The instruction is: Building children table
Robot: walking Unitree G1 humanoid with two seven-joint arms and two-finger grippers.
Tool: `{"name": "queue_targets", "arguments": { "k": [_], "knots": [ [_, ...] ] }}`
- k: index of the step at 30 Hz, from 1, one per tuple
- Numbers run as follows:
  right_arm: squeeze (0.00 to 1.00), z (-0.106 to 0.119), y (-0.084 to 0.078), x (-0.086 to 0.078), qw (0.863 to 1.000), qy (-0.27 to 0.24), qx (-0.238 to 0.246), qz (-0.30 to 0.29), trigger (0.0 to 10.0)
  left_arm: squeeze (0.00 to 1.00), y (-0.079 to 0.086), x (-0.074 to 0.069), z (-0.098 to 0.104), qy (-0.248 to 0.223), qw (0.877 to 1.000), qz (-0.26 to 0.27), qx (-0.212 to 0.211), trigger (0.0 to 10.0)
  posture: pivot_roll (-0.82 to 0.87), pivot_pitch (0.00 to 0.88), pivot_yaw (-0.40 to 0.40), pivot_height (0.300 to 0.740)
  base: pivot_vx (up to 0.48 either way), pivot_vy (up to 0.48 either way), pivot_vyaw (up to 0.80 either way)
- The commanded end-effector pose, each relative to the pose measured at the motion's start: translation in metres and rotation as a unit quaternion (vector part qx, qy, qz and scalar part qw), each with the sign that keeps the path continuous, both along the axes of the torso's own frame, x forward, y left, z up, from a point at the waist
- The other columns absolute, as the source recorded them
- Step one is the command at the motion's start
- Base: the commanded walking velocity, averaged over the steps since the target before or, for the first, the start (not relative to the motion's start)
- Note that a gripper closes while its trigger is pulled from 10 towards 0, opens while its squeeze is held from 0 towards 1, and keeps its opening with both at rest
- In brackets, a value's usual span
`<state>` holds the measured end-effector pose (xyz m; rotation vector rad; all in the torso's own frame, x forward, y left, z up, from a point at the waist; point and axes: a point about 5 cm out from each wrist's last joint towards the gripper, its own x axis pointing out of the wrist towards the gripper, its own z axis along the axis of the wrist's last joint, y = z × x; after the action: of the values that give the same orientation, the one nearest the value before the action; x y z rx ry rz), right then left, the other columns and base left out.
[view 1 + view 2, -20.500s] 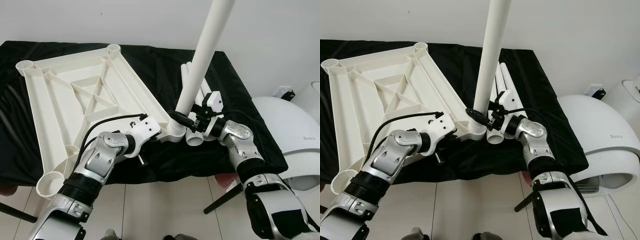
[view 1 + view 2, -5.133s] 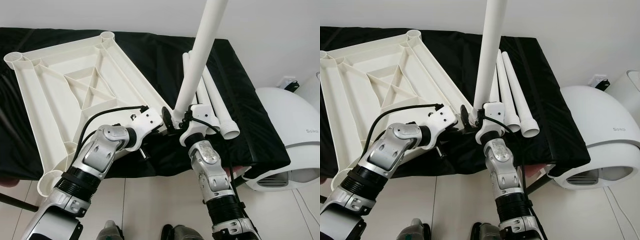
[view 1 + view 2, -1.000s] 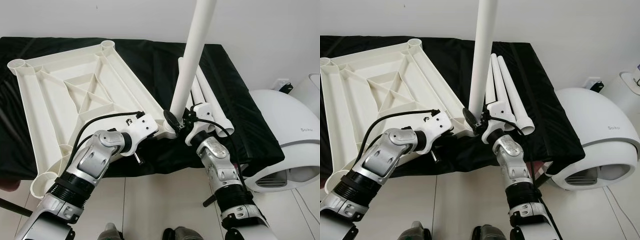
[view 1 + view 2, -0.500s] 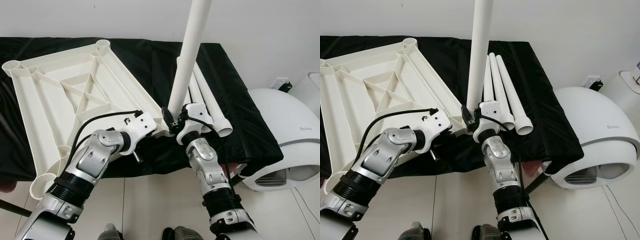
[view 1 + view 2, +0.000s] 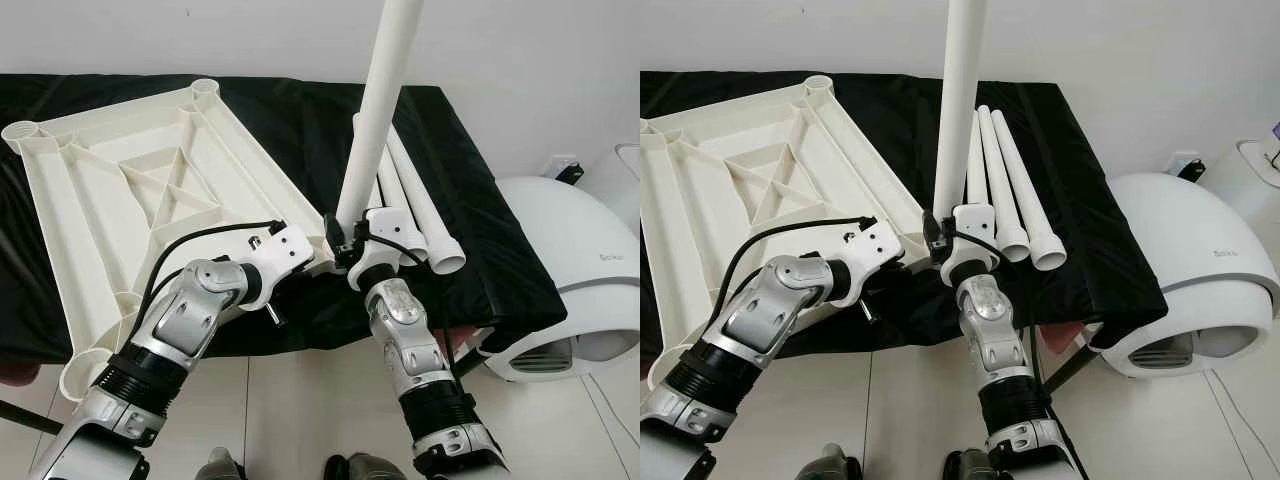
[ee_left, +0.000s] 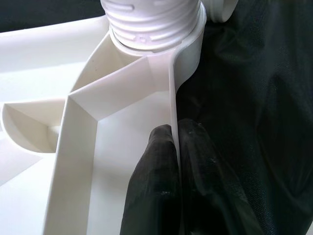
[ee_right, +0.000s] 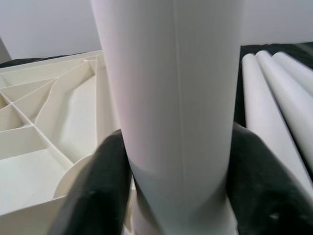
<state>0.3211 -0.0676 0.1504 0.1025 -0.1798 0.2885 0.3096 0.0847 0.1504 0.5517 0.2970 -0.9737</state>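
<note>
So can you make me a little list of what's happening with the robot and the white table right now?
table top: white ribbed panel lying underside up on the black cloth
standing leg: white leg upright in the near corner socket
spare legs: three loose legs lying side by side on the cloth
left end effector: pinching the panel's edge wall near that socket
right end effector: fingers on both sides of the standing leg, low down
beside the table: white domed appliance on the floor

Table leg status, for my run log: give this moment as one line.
right end effector: shut on upright leg | left end effector: pinching tabletop rim | spare legs: lying on cloth
</note>
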Motion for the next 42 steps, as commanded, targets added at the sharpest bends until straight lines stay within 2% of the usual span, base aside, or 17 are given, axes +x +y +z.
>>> {"name": "queue_targets", "arguments": {
  "k": [1, 5, 15, 16, 19, 20, 21, 27, 28, 32, 33, 38, 39, 41, 42],
  "knots": [
    [1.0, -0.006, 0.008, -0.001, 0.999, 0.025, 0.016, 0.02, 10.0, 0.0, -0.008, -0.004, -0.003, -0.001, 1.0, -0.014, 0.005, 10.0, 0.01, 0.047, -0.04, 0.74, 0.0, 0.0, 0.0],
    [1.0, -0.004, 0.003, 0.0, 0.999, 0.023, 0.017, 0.018, 10.0, 0.0, -0.008, -0.004, -0.003, -0.001, 1.0, -0.013, 0.005, 10.0, 0.01, 0.042, -0.041, 0.74, 0.0, 0.0, 0.0],
    [1.0, -0.002, -0.025, 0.012, 0.999, 0.007, -0.017, 0.035, 10.0, 0.0, -0.009, -0.004, -0.004, -0.002, 1.0, -0.012, 0.003, 10.0, 0.0, 0.02, -0.049, 0.74, 0.0, 0.0, 0.0],
    [0.56, -0.001, -0.033, 0.016, 0.999, 0.004, -0.028, 0.046, 10.0, 0.0, -0.009, -0.004, -0.004, -0.002, 1.0, -0.013, 0.001, 10.0, 0.0, 0.019, -0.049, 0.74, 0.0, 0.0, 0.0],
    [0.56, -0.001, -0.035, 0.017, 0.998, 0.006, -0.028, 0.051, 10.0, 0.0, -0.009, -0.004, -0.004, -0.002, 1.0, -0.013, 0.0, 10.0, 0.0, 0.019, -0.049, 0.74, 0.0, 0.0, 0.0],
    [0.0, 0.0, -0.041, 0.02, 0.998, 0.007, -0.03, 0.059, 10.0, 0.0, -0.009, -0.005, -0.004, -0.003, 1.0, -0.013, -0.005, 0.0, 0.0, 0.016, -0.049, 0.74, 0.0, 0.0, 0.0],
    [0.0, 0.001, -0.047, 0.022, 0.997, 0.007, -0.031, 0.071, 10.0, 0.0, -0.008, -0.005, -0.003, -0.003, 1.0, -0.014, -0.009, 0.0, 0.0, 0.016, -0.049, 0.74, 0.0, 0.0, 0.0],
    [0.0, 0.003, -0.057, 0.027, 0.993, 0.007, -0.039, 0.108, 10.0, 0.0, -0.007, -0.005, -0.003, -0.002, 1.0, -0.014, -0.005, 0.0, 0.0, 0.015, -0.049, 0.74, 0.0, 0.0, 0.0],
    [0.0, 0.003, -0.058, 0.028, 0.989, 0.007, -0.046, 0.14, 10.0, 0.0, -0.007, -0.004, -0.004, -0.002, 1.0, -0.013, -0.001, 10.0, 0.0, 0.015, -0.047, 0.74, 0.0, 0.0, 0.0],
    [0.0, 0.003, -0.059, 0.028, 0.973, 0.009, -0.064, 0.222, 10.0, 0.0, -0.006, -0.003, -0.004, -0.002, 1.0, -0.012, 0.006, 10.0, 0.01, 0.017, -0.046, 0.74, 0.0, 0.0, 0.0],
    [0.0, 0.003, -0.059, 0.028, 0.973, 0.009, -0.064, 0.222, 10.0, 0.0, -0.006, -0.003, -0.004, -0.002, 1.0, -0.012, 0.006, 10.0, 0.01, 0.017, -0.046, 0.74, 0.0, 0.0, 0.0],
    [0.0, 0.004, -0.063, 0.029, 0.952, 0.016, -0.083, 0.294, 10.0, 0.0, -0.005, -0.002, -0.003, -0.003, 1.0, -0.01, 0.007, 10.0, 0.01, 0.021, -0.044, 0.74, 0.0, 0.0, 0.0],
    [0.0, 0.004, -0.063, 0.029, 0.952, 0.016, -0.083, 0.294, 10.0, 0.0, -0.005, -0.002, -0.003, -0.003, 1.0, -0.01, 0.007, 10.0, 0.01, 0.021, -0.044, 0.74, 0.0, 0.0, 0.0],
    [0.0, 0.005, -0.066, 0.029, 0.94, 0.021, -0.093, 0.327, 10.0, 0.0, -0.004, -0.002, -0.003, -0.004, 1.0, -0.01, 0.008, 10.0, 0.01, 0.027, -0.042, 0.74, 0.0, 0.0, 0.0],
    [0.0, 0.005, -0.066, 0.029, 0.94, 0.021, -0.093, 0.327, 10.0, 0.0, -0.004, -0.002, -0.003, -0.004, 1.0, -0.01, 0.008, 10.0, 0.01, 0.027, -0.042, 0.74, 0.0, 0.0, 0.0]
  ]
}}
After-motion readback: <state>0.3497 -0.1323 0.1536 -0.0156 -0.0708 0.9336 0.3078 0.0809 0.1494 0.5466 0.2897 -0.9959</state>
